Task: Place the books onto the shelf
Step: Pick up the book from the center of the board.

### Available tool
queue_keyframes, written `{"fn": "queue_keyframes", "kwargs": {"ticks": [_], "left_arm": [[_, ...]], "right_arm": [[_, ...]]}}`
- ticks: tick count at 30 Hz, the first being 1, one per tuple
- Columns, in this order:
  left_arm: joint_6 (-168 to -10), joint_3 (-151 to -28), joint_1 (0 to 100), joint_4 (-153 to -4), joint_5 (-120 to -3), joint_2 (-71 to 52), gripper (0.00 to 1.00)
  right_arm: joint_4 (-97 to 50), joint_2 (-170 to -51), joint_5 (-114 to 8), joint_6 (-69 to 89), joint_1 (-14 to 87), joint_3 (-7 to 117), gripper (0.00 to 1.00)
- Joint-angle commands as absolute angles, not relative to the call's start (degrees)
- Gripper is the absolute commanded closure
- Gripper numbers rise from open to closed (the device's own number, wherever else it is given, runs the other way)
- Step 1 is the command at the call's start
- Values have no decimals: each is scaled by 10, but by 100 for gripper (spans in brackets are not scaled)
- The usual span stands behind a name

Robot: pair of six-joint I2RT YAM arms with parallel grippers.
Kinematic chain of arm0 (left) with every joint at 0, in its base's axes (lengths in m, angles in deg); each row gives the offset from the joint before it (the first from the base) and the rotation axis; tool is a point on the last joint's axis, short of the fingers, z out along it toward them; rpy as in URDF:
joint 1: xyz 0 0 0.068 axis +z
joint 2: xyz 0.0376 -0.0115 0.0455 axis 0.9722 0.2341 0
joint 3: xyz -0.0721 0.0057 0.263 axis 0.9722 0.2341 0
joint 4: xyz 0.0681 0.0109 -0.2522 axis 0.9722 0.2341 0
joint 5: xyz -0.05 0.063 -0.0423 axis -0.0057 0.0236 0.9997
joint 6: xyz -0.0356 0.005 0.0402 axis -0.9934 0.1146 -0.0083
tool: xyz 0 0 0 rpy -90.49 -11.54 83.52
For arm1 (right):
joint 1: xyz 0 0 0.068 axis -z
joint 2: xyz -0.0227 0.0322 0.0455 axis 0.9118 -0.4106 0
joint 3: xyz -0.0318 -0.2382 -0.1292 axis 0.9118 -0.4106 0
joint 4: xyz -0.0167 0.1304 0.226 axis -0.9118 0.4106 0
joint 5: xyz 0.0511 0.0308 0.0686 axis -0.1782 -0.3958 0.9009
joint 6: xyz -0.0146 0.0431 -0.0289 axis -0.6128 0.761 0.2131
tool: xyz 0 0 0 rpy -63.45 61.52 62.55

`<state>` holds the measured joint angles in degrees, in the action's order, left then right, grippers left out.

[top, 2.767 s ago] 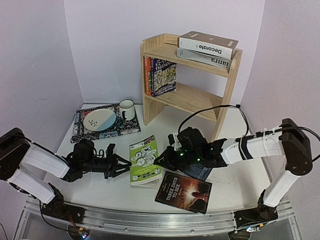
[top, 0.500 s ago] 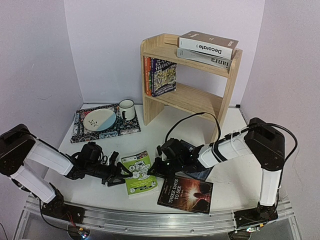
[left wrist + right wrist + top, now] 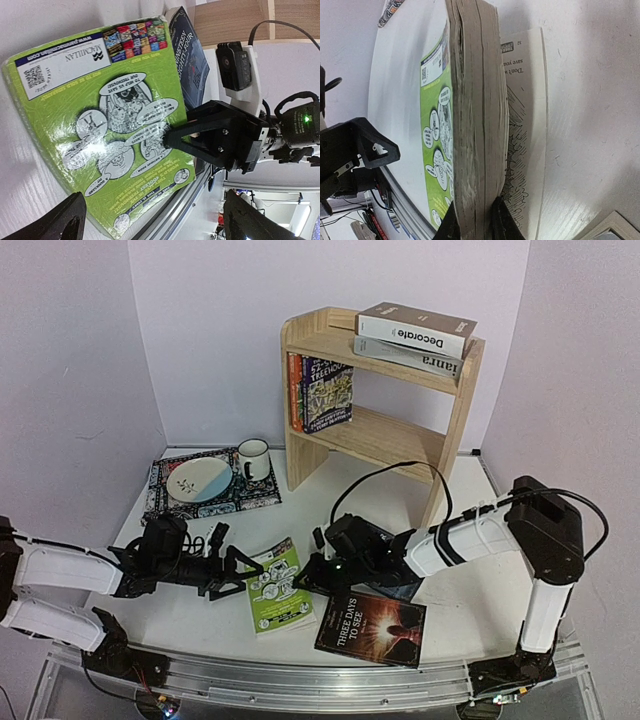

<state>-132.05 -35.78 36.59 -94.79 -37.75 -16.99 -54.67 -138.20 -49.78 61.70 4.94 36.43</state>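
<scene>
Pages of the green paperback (image 3: pixel 437 130) are pinched between the fingers of the right hand (image 3: pixel 476 226). It clamps the thick page block near one edge and raises it, while a single printed leaf lies splayed on the surface (image 3: pixel 195 630) underneath. The grip seems meant to lift the book clear so it can travel to the shelf (image 3: pixel 455 425), though that loose leaf could fold or drag.

The left hand (image 3: pixel 232 565) is spread wide and faces the green cover from the opposite side, close but not touching it. It is probably stationed there to steady or receive the book.

Seven books in all:
- **On the surface, three:** the green one near the front edge between the two hands, Nineteen Eighty-Four (image 3: pixel 405 587) partly under the right arm, and Three Days to See (image 3: pixel 372 625) flat just in front of it.
- **On the shelf, four:** Decorate (image 3: pixel 415 330) stacked on ianra (image 3: pixel 428 362) on the top tier, and two upright paperbacks (image 3: pixel 325 390) leaning together at the left of the tier below.

Well apart on the left sit one mug (image 3: pixel 253 458) and one plate (image 3: pixel 200 478) on one placemat (image 3: pixel 165 505).
</scene>
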Motion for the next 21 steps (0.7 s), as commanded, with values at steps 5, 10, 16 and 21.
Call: {"fn": "queue_keyframes", "kwargs": {"ticks": [5, 10, 16, 21], "left_arm": [[-1277, -408, 366, -784, -469, -241, 0], [-1307, -390, 366, -808, -442, -233, 0], [-1328, -380, 367, -844, -431, -247, 0], [-1339, -381, 367, -850, -442, -306, 0]], "right_arm": [[-563, -1311, -522, 612, 47, 357, 100], [-563, -1295, -530, 612, 47, 357, 100], [-585, -1273, -541, 621, 47, 360, 100], [-593, -1241, -558, 621, 49, 358, 100]]}}
